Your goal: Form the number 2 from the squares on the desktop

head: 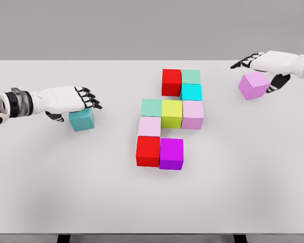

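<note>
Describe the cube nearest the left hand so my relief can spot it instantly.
Start at the cluster of coloured cubes in the middle of the white table, then look left to the left hand. The teal cube sits just under its fingers, alone, apart from the cluster. It is darker than the cluster's mint and cyan cubes.

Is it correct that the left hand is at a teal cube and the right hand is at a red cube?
Not quite. In the head view the left hand is at the teal cube, but the cube at the right hand is pink, not red. The red cubes are in the middle group.
</note>
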`<move>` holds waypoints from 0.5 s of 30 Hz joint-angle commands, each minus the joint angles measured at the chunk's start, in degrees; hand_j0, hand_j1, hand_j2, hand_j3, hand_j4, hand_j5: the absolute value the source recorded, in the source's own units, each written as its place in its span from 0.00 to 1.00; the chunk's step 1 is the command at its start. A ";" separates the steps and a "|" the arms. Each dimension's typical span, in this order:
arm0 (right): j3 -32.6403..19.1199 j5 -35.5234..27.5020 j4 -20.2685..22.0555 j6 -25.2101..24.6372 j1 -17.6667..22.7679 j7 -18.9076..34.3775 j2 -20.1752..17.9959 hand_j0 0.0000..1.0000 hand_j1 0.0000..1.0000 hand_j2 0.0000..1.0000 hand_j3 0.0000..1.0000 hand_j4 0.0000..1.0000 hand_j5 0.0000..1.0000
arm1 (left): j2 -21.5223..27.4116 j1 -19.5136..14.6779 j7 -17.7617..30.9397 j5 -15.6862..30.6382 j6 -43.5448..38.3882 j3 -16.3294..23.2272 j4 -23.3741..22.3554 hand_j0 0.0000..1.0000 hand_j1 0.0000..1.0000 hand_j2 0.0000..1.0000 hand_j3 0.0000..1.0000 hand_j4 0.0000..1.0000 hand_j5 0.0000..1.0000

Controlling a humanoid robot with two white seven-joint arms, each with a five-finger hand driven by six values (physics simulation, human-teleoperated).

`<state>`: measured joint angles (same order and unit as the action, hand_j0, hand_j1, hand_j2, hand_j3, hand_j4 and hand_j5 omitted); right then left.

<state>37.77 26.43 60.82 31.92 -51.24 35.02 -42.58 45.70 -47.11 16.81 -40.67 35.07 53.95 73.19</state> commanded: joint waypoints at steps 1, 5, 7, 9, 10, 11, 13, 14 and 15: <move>0.72 0.11 -1.84 -0.11 0.00 -0.02 0.74 1.00 1.00 1.00 1.00 1.00 1.00 | -0.09 0.00 -0.03 0.07 -0.07 0.80 -0.07 1.00 1.00 1.00 1.00 1.00 1.00; 3.09 0.20 -5.71 0.07 -2.46 -0.02 2.32 1.00 1.00 1.00 1.00 1.00 1.00 | -0.88 0.00 -0.03 -1.25 -0.07 0.89 -0.07 1.00 1.00 1.00 1.00 1.00 1.00; 3.27 0.20 -6.15 0.07 -2.81 -0.02 2.76 1.00 1.00 1.00 1.00 1.00 1.00 | -0.88 0.00 -0.03 -1.60 -0.07 0.98 -0.07 1.00 1.00 1.00 1.00 1.00 1.00; 3.62 1.43 -7.20 0.07 -3.25 -0.02 3.20 1.00 1.00 1.00 1.00 1.00 1.00 | -0.88 0.00 -0.03 -1.60 -0.07 0.98 -0.15 1.00 1.00 1.00 1.00 1.00 1.00; 3.71 1.70 -8.17 0.07 -3.60 -0.02 3.55 1.00 1.00 1.00 1.00 1.00 1.00 | -0.88 0.00 -0.03 -1.69 -0.07 0.98 -0.07 1.00 1.00 1.00 1.00 1.00 1.00; 4.06 1.78 -8.78 0.07 -3.87 -0.02 4.26 1.00 1.00 1.00 1.00 1.00 1.00 | -0.88 0.00 -0.03 -1.86 -0.07 0.98 -0.07 0.98 0.98 0.98 0.98 0.98 0.98; 4.50 1.78 -9.31 0.07 -4.40 -0.02 4.43 1.00 1.00 1.00 1.00 1.00 1.00 | -0.88 0.00 -0.03 -2.30 -0.07 0.98 -0.07 0.96 0.96 0.96 0.96 0.96 0.96; 4.50 2.22 -9.57 0.07 -4.48 -0.02 4.52 1.00 1.00 1.00 1.00 1.00 1.00 | -0.88 0.09 -0.03 -2.30 -0.07 0.98 -0.07 0.95 0.95 0.95 0.95 0.95 0.95; 4.50 2.57 -9.58 0.07 -4.48 -0.02 4.52 1.00 1.00 1.00 1.00 1.00 1.00 | -0.79 0.09 -0.03 -2.39 -0.07 0.98 -0.07 0.93 0.93 0.93 0.93 0.93 0.93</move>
<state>42.12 28.68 51.76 32.13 -55.72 35.02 -38.30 44.84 -47.02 16.48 -42.40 34.87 54.83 73.16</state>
